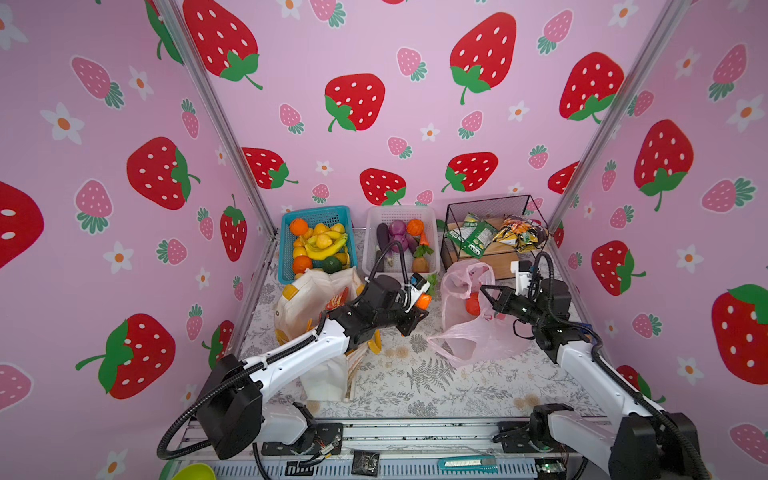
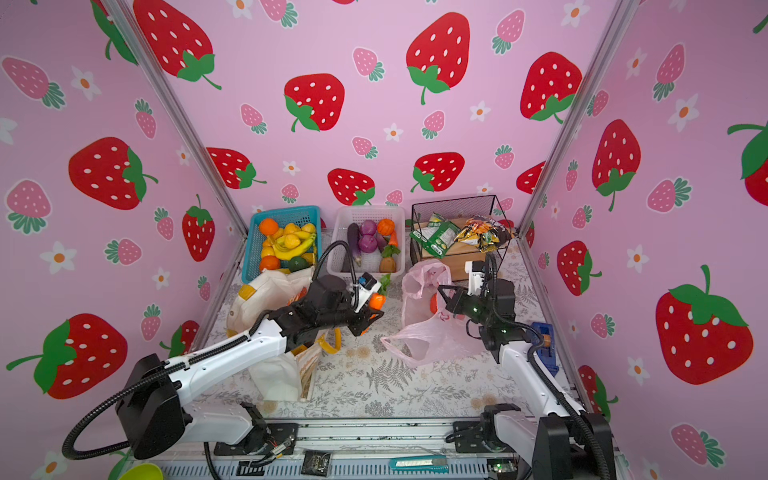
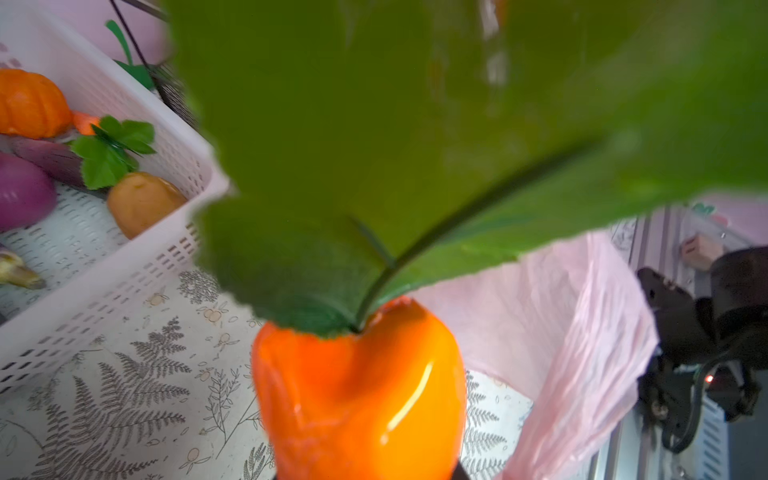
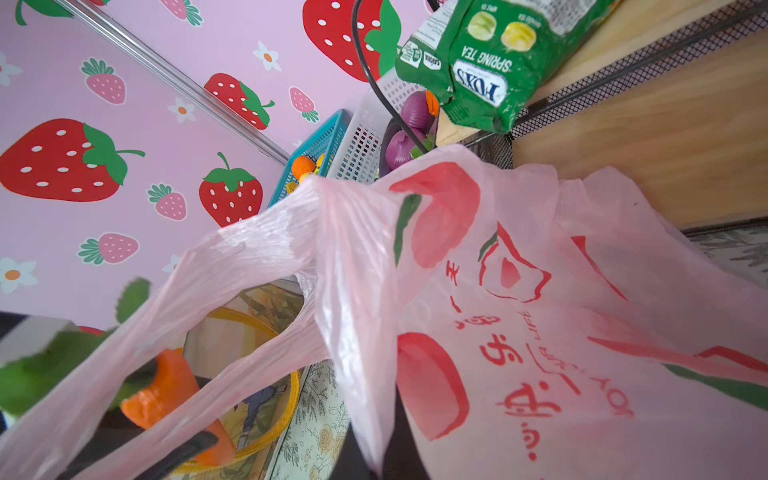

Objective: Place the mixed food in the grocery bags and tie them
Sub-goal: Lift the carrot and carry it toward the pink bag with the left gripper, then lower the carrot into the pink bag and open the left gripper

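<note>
Orange plastic toy carrot with floppy green leaves sits clamped in my left tool, lifted clear of the bench, which is covered with a grey fern-print cloth. In both top views the carrot hangs between the white slotted plastic basket and the thin translucent pink plastic bag with red prints. It is near the bag's open mouth but apart from it. On my left wrist camera the blurred leaves cover most of the picture, and the pink film lies just behind the orange body.

My right tool is pinched together on the bag's rim on its own side. The film is held up there and the mouth stands open, facing the carrot. On the right wrist camera one loop handle stretches across the view, and the carrot shows through the loop. A round red patch sits on the bag beside that tool; I cannot tell whether it is print or contents.

At the left, a large cream canvas tote with yellow straps slumps in front of the blue plastic fruit basket, partly under my left arm. The white basket holds purple, dark and brown toy vegetables. At the back right, a black wire basket holds a green snack packet and a yellow-orange one.
</note>
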`<state>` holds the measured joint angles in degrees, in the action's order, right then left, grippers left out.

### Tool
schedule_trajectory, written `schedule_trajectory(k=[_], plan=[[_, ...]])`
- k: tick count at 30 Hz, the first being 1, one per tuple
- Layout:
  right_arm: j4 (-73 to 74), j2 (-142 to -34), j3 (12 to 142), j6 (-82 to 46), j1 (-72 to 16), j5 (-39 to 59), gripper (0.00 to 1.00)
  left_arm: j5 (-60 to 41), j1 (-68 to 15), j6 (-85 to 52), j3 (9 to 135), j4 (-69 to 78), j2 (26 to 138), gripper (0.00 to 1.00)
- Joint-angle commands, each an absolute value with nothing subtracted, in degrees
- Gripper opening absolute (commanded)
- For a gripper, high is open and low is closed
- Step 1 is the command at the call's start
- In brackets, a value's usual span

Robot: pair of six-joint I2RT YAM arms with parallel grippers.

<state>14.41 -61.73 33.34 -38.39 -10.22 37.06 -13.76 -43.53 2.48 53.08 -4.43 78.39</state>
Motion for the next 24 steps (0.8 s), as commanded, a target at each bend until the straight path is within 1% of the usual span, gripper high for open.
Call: schedule_trajectory(k=[1,9,14,18,24], plan=[[12.79,-61.96,35.34,-36.39,-9.85,39.50,0.00,-14.55,-45.02,12.32,51.47,-2.69,80.32,0.22],[9.42,-60.23,36.00,-34.97,-9.93,40.62,0.00,-14.28,-45.77,21.17,54.11,-5.61,87.26,0.22],[9.97,-59.26,35.16,-36.48,-10.02,40.79,0.00,-16.68,-48.02,25.32,57.19,-6.26,91.63,0.23],[12.31,-59.32,33.77,-38.64,-10.65,41.49,0.00,-20.62,-48.78,20.83,61.31,-3.42,94.27,0.23],[12.47,-58.10,32.54,-39.11,-12.02,40.69,0.00,-25.14,-48.78,6.92,68.82,0.74,99.56,0.25]])
